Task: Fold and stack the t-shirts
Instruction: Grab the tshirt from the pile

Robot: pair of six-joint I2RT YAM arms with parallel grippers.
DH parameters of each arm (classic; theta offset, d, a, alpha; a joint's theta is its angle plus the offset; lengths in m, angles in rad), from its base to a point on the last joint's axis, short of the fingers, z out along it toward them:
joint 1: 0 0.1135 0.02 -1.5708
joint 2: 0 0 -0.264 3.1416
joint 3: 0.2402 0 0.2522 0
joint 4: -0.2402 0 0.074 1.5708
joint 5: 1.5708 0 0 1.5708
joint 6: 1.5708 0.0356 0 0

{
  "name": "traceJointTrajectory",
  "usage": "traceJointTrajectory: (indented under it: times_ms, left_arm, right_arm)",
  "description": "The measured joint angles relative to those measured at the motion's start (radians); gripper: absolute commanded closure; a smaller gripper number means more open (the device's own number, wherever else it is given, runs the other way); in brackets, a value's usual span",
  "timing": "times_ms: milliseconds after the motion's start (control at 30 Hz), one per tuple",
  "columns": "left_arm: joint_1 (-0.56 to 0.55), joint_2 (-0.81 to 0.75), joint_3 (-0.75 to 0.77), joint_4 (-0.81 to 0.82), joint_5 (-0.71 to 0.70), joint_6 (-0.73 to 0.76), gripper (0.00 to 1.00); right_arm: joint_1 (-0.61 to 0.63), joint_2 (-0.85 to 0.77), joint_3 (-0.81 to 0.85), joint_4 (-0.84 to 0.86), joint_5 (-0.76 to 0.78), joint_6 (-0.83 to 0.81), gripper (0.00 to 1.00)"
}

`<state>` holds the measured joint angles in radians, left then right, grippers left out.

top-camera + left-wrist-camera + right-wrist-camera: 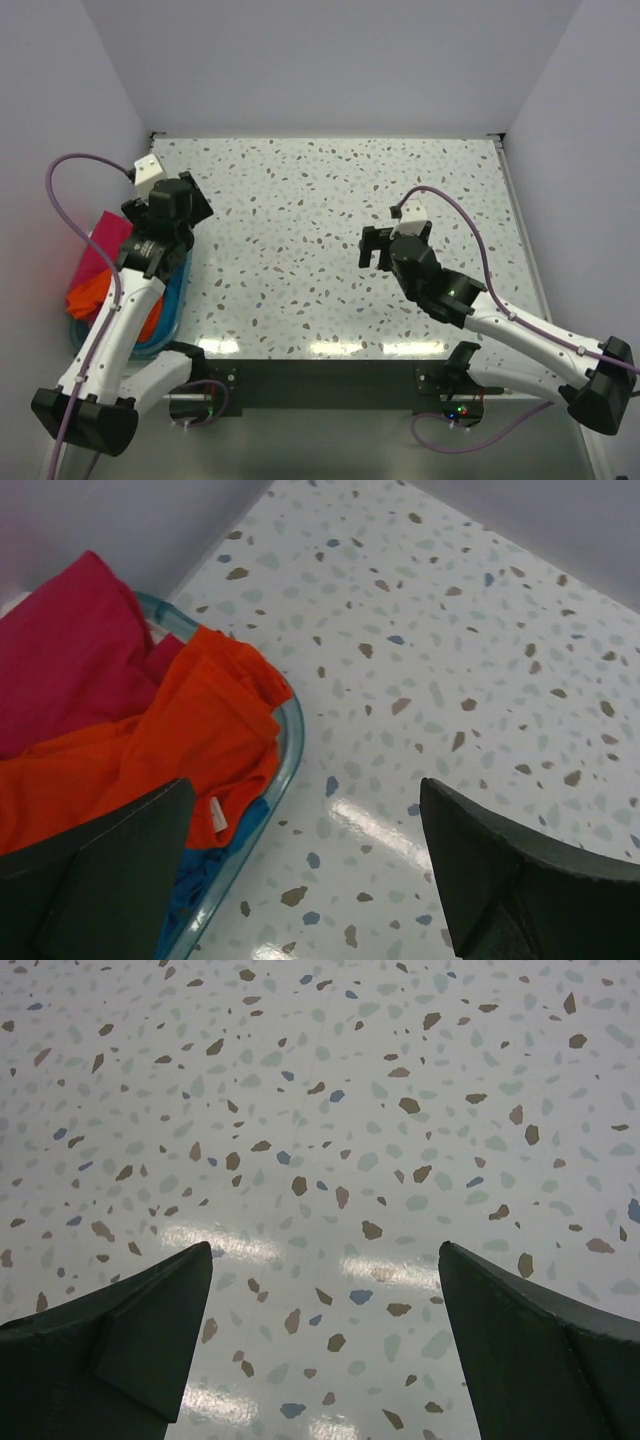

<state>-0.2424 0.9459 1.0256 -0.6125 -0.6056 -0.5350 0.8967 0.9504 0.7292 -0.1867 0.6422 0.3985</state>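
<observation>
The t-shirts lie bunched in a pale blue tub (288, 755) at the table's left edge. A magenta-pink one (70, 650) is at the back and a vivid orange one (180, 740) lies over it. Some teal-blue cloth (205, 865) shows underneath. From above, the magenta shirt (102, 243) and the orange shirt (88, 293) peek out beside the left arm. My left gripper (305, 820) hangs open over the tub's right rim, holding nothing; its place in the top view is (182, 207). My right gripper (376, 250) is open and empty above bare tabletop, right of centre, far from the shirts.
The speckled white table (300, 210) is walled at the back and on both sides. The tub (168, 322) sits partly under the left arm. Purple cables loop from both arms. The right wrist view holds only speckled tabletop (320, 1110) between its fingers (130, 1340).
</observation>
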Motion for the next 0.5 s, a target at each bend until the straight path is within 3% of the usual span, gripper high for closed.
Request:
traceJointTrajectory:
  times_ms: [200, 500]
  left_arm:
    - [0.179, 0.140, 0.039, -0.091, -0.144, -0.068, 0.05]
    - [0.547, 0.218, 0.002, -0.092, -0.146, -0.123, 0.16]
  right_arm:
    - [0.000, 0.006, 0.000, -0.010, -0.046, -0.001, 0.01]
    - [0.000, -0.004, 0.000, -0.027, -0.066, -0.006, 0.01]
